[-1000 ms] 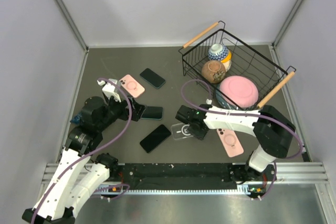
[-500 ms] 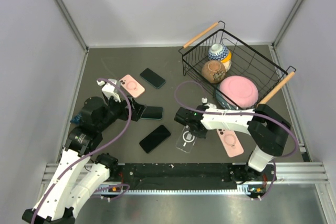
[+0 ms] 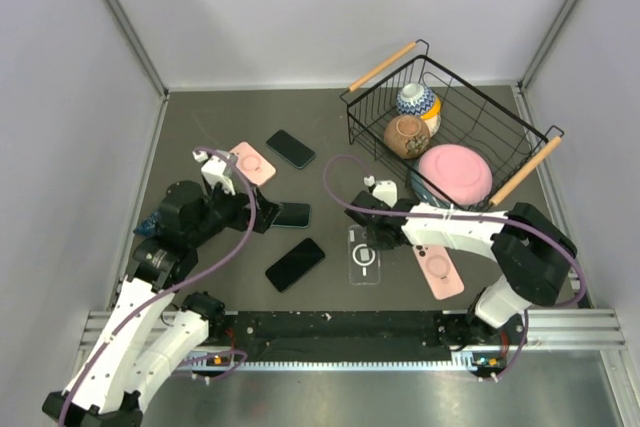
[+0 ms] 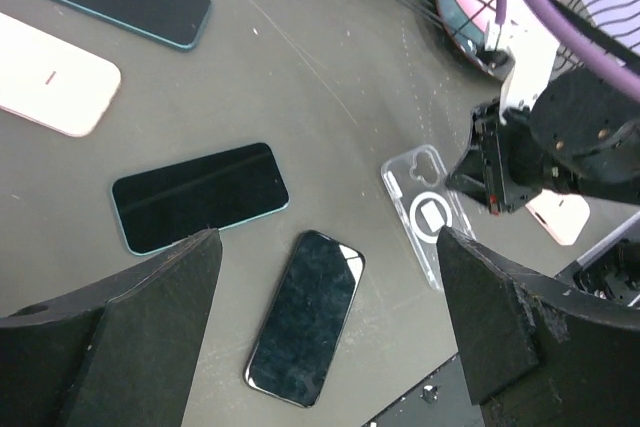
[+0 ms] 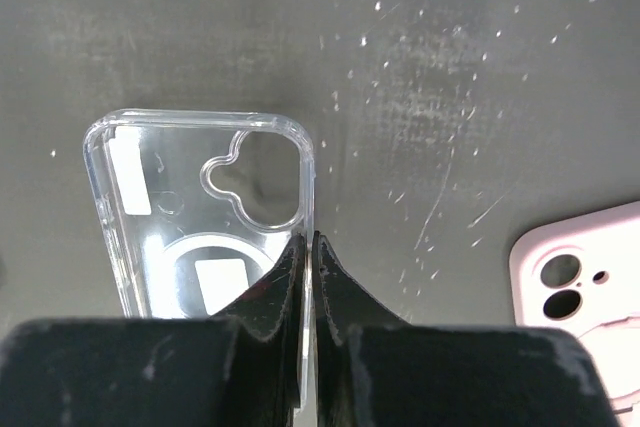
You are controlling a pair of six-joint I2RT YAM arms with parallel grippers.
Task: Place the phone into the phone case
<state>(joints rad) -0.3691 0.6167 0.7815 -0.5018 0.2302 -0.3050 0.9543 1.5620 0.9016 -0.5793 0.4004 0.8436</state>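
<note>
A clear phone case with a white ring lies flat on the dark table, right of the black phone. My right gripper is shut on it. In the right wrist view its fingertips pinch the case's right wall beside the camera cutout. My left gripper hangs wide open above the table. Its fingers frame the black phone from above without touching it, and the clear case lies to the right.
A teal-edged phone lies by the left gripper and another phone farther back. A pink case sits at back left, another pink case right of the clear one. A wire basket with bowls stands at back right.
My right gripper has shut on the clear case's edge and turned the case, which has slid a little right. The left gripper has shifted slightly and stays open.
</note>
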